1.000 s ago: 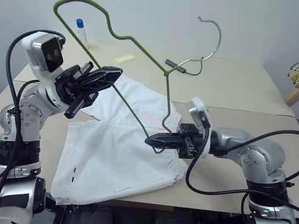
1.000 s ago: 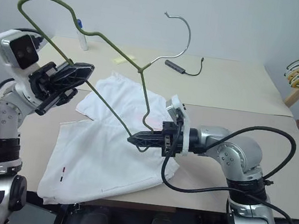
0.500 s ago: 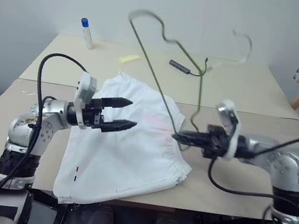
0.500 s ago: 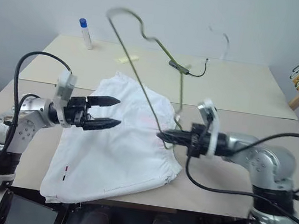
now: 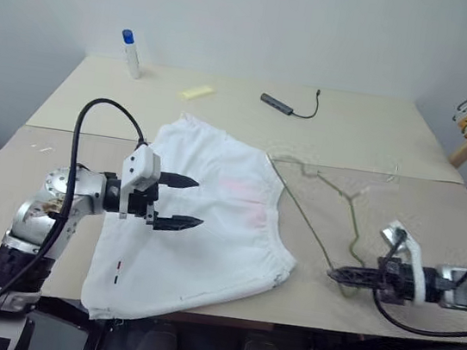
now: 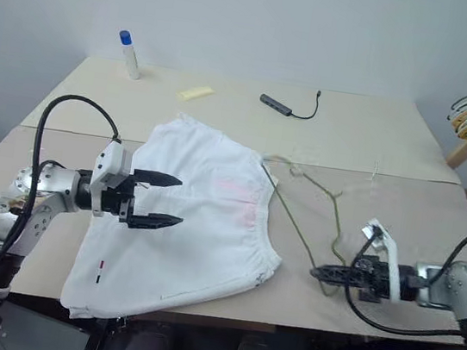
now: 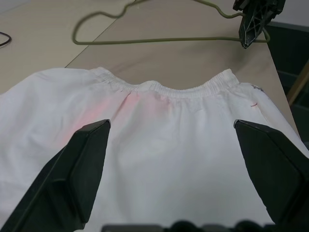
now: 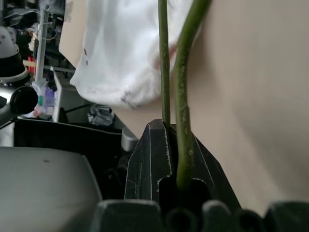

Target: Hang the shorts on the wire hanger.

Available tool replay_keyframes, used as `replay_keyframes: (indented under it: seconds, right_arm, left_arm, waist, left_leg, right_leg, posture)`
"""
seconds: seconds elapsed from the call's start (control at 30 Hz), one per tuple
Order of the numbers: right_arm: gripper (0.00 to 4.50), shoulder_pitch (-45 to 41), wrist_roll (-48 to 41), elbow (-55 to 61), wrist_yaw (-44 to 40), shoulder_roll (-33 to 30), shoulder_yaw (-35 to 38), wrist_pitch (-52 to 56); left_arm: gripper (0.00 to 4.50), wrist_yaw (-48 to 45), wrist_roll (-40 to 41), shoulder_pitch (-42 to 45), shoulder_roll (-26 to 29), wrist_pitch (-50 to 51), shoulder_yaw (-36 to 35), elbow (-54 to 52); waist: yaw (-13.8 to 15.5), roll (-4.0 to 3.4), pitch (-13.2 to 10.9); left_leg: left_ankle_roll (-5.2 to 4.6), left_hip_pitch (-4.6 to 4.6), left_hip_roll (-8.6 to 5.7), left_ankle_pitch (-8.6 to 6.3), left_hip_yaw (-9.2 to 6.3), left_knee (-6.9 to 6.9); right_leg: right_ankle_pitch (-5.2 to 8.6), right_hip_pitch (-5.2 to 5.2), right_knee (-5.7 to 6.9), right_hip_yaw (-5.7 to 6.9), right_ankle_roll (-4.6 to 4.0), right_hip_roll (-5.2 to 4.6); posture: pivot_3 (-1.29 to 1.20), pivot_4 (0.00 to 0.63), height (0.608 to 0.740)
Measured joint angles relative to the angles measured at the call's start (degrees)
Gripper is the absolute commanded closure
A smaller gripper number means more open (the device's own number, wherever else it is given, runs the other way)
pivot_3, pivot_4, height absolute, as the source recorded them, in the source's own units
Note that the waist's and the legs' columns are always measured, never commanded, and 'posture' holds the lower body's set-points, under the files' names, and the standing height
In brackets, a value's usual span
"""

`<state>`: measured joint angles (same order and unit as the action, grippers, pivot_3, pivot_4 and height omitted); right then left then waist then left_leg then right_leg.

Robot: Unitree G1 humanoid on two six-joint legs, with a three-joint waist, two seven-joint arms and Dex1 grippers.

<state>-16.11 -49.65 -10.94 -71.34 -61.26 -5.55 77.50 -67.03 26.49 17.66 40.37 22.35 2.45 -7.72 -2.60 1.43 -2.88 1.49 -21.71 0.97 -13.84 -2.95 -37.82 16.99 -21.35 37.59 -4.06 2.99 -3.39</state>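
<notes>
1. Beige surface [image 5: 378,134] against a pale wall.
2. Shorts [image 5: 209,224] flat at the front edge; hanger [image 5: 320,209] held up just right of the waistband.
3. Right gripper [image 5: 343,277] clamped on the hanger's corner; left gripper [image 5: 179,201] spread apart over the shorts.
4. Risk: thin wire may twist in that corner grip and snag the waistband.

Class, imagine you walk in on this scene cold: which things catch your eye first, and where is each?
The white shorts sprawl across the near table, one hem hanging over its front edge. The left hand is above them, fingers spread wide. To the right, the right hand is shut on the wire hanger, which is held above the tabletop beside the waistband.
</notes>
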Motion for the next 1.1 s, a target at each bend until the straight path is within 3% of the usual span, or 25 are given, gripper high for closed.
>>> replay_keyframes:
  seconds: [0.2, 0.83, 1.1]
  right_arm:
    - [4.50, -3.63, 5.50, -8.56, -7.55, -2.08, -7.38, 0.12]
    - [4.50, -5.11, 10.95, -8.75, -15.47, -1.38, -11.89, -4.08]
    - [4.50, -15.24, 15.57, -15.94, -17.44, 2.62, -20.18, -5.82]
  left_arm:
    - [0.06, 0.08, -0.40, -0.38, 0.03, -0.04, 0.06, -0.36]
    - [0.06, 1.23, -0.67, -1.93, -0.11, -0.04, 0.31, -1.92]
    - [0.06, 2.81, -1.65, -2.27, -0.47, -0.04, 0.82, -2.64]
  waist:
    - [-0.16, -0.04, -0.01]
    - [0.00, -0.05, -0.01]
    - [0.14, -0.06, 0.00]
  left_leg:
    - [0.00, 0.00, -0.01, 0.00, 0.01, 0.00]
    - [0.00, 0.02, -0.01, 0.00, -0.01, -0.01]
    - [0.00, 0.11, -0.02, 0.00, -0.03, -0.01]
  right_leg:
    - [0.01, -0.01, 0.01, -0.01, 0.02, -0.01]
    - [0.01, 0.01, 0.04, 0.00, 0.05, -0.01]
    - [-0.05, 0.06, 0.06, 0.00, -0.05, -0.01]
  posture:
    - [-0.04, 0.000, 0.740]
    - [-0.02, 0.000, 0.740]
    - [0.03, 0.000, 0.740]
